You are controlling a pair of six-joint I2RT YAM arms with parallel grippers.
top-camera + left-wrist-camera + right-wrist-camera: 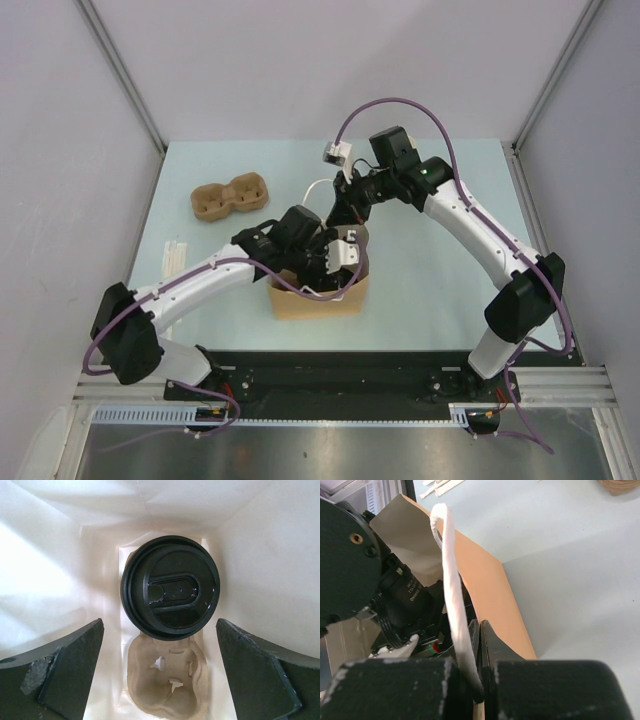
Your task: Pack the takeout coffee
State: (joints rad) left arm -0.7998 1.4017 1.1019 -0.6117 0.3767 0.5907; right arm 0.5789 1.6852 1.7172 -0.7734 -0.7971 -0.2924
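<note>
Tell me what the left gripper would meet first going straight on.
Probably the takeout coffee, its black lid ahead between the open fingers; depth is unclear, so the pulp carrier's empty pocket might come first.

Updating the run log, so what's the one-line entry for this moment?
left claw: open inside paper bag, clear of takeout coffee | coffee: upright in pulp carrier | right claw: shut on bag handle

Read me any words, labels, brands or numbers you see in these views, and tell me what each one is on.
Nothing reads clearly.
White print on the left arm's black housing, right wrist view: too blurred to read.
The takeout coffee: no legible marking on its black lid.
The paper bag: no print visible.
</note>
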